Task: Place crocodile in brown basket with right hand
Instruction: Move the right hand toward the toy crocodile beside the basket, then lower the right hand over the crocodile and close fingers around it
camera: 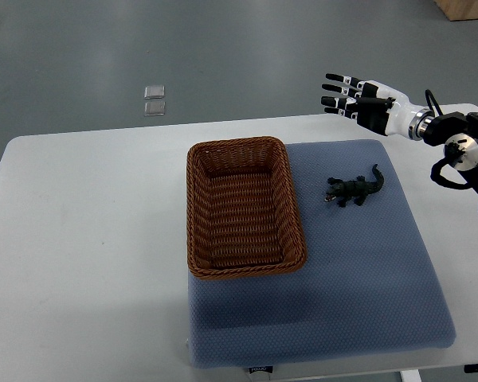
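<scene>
A small dark green toy crocodile point(354, 188) lies on the blue mat point(366, 270), just right of the brown wicker basket point(196, 208). The basket holds nothing. My right hand point(346, 95) hovers above the table's far edge, up and slightly right of the crocodile, well apart from it. Its fingers are spread flat, pointing left, with nothing in them. The right arm comes in from the right edge.
The white table point(80, 239) carries the blue mat, which covers its right half. Two small clear squares point(154, 99) lie on the grey floor beyond the table. A wooden corner point(466, 8) shows at the top right.
</scene>
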